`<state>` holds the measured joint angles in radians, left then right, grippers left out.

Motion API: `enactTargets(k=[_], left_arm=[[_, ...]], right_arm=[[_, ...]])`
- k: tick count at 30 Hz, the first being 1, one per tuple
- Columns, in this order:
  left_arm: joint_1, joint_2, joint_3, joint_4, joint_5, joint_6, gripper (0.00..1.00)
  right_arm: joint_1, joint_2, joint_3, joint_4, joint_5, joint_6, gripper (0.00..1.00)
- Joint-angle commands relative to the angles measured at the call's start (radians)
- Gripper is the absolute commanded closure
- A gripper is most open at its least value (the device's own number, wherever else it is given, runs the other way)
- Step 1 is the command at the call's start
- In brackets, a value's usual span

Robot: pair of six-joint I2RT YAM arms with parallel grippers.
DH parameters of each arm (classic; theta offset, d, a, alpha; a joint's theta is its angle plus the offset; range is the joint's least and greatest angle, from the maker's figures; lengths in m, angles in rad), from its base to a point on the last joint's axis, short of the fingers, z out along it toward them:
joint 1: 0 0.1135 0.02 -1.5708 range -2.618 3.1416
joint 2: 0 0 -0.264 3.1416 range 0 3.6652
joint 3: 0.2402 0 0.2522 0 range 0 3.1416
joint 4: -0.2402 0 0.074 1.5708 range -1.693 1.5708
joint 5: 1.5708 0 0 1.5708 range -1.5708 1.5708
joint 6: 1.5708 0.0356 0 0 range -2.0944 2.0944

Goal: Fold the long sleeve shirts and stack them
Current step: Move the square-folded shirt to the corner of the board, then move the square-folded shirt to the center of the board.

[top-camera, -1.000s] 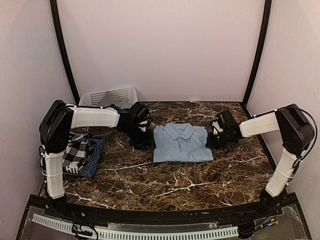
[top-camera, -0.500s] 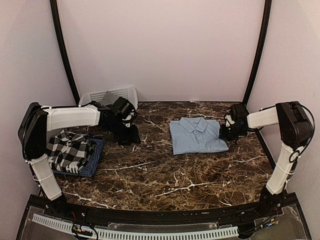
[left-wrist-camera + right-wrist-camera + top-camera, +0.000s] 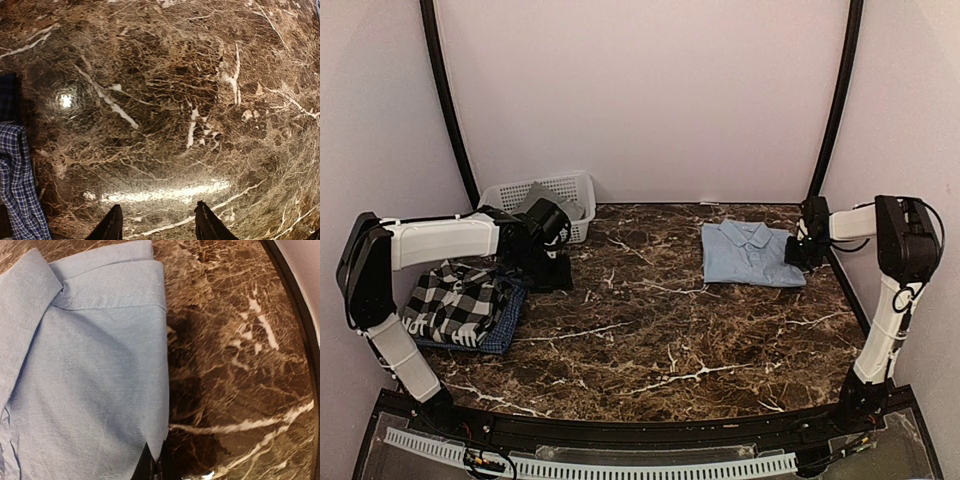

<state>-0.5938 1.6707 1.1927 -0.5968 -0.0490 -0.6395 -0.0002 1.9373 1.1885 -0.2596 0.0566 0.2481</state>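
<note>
- Across the near half: bare brown marble table (image 3: 650,370), open from the front edge to the middle. Ample room there for sweeping either arm.
- At near left: a folded black-and-white checked cloth shirt (image 3: 450,300) resting on a dark blue fine-checked shirt (image 3: 510,312), forming the stack. Sits just beside the left forearm, so could be snagged and skewed by a low swing.
- Just beyond the stack: left gripper (image 3: 157,225) hovering over bare marble, jaws half apart, holding nothing. Close to the basket's front wall, so little slack rearward; free room only toward the centre.
- At far right: folded plain light blue collared shirt (image 3: 748,255), lying flat, well apart from the stack.
- At that shirt's right-hand edge: right gripper (image 3: 152,467) pinched fully closed, seemingly nipping the cloth, though hard to confirm with only the tips in view.
- Risk there: gripped at one edge only, so likely to peel open a layer or pull the collar askew on any long carry toward the stack.
- Also tight against the black raised rim (image 3: 850,300) and the right wall, leaving leftward as the only clear way out.
- Farthest back left: white plastic lattice basket (image 3: 575,185) holding a crumpled grey shirt (image 3: 545,203), hard against the rear wall and easily nudged by the left arm.
</note>
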Motion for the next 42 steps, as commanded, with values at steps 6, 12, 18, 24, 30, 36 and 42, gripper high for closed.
enactTargets(k=[6,12,18,24,30,36,42], left_arm=[[0.015,-0.075,-0.04,-0.116,-0.146,-0.01,0.49],[0.017,-0.085,-0.067,-0.161,-0.212,-0.032,0.46],[0.016,-0.049,-0.066,-0.212,-0.291,-0.043,0.44],[0.015,0.015,-0.057,-0.284,-0.399,-0.072,0.35],[0.015,0.107,-0.037,-0.357,-0.524,-0.101,0.28],[0.015,0.214,-0.005,-0.395,-0.615,-0.12,0.31],[0.016,0.291,0.012,-0.434,-0.709,-0.14,0.68]], right_arm=[[-0.032,-0.002,0.037,-0.057,0.037,-0.023,0.56],[-0.009,-0.131,-0.005,-0.032,-0.014,0.005,0.3],[0.072,-0.266,-0.061,0.03,-0.065,0.045,0.15],[0.138,-0.365,-0.119,0.093,-0.137,0.092,0.09],[0.169,-0.399,-0.154,0.13,-0.183,0.112,0.01],[0.175,-0.4,-0.193,0.154,-0.205,0.123,0.01],[0.187,-0.416,-0.235,0.176,-0.222,0.13,0.01]])
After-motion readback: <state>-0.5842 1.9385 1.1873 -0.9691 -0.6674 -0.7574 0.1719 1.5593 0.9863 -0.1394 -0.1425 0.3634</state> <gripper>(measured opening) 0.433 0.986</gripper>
